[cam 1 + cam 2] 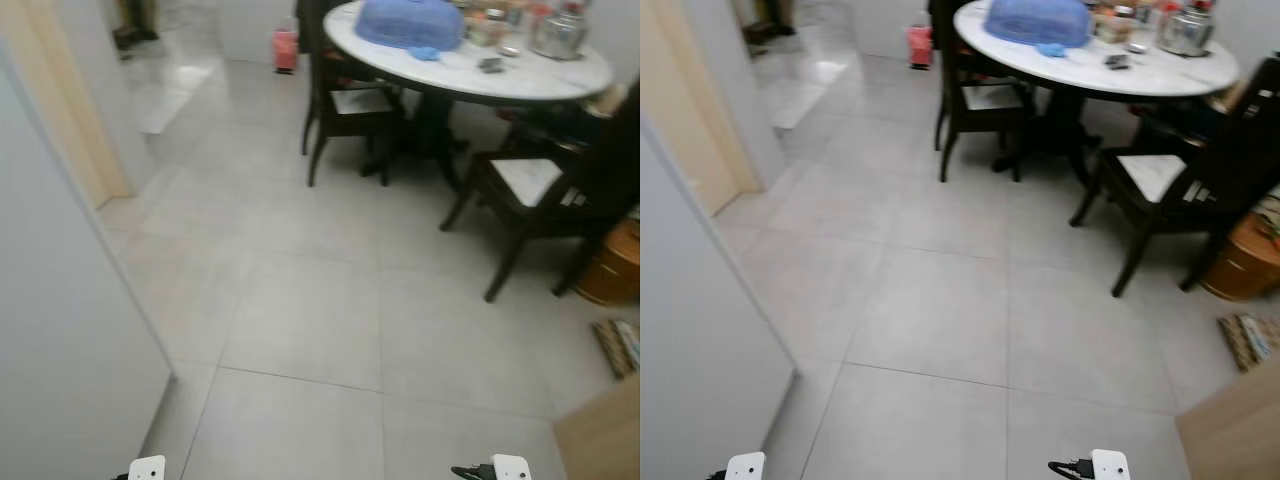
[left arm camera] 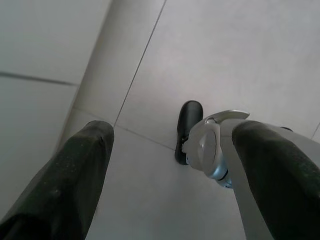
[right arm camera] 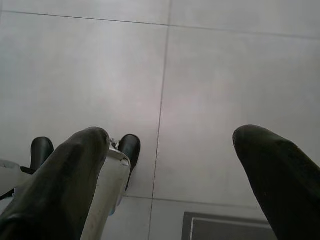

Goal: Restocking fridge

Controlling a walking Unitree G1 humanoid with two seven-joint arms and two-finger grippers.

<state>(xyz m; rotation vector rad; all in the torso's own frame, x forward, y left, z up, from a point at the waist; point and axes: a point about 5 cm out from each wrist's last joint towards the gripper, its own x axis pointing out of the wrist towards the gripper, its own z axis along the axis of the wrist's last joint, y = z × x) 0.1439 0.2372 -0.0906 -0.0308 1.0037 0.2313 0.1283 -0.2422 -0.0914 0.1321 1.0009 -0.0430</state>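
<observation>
Grippers: both hang low over bare floor (image 1: 310,320), idle, holding nothing.
Left gripper (image 2: 170,145): fingers (image 2: 75,175) spread wide, gap empty; touches nothing. Below it grey tile and the robot's black foot (image 2: 187,127); a white panel (image 1: 60,330) just beside it on the outer side.
Right gripper (image 3: 167,150): fingers (image 3: 277,170) spread wide, nothing between them; floor tile below, black feet (image 3: 129,150) near its inner finger, a dark mat edge (image 3: 225,227) under it.
Fridge: cannot tell which surface it is; the white panel by the left gripper may be it.
Table (image 1: 540,80): well ahead of both grippers, round, white top, blue cover (image 1: 410,22) and jars on it.
Chairs (image 1: 350,110): dark, tucked at the table, well apart from the grippers.
</observation>
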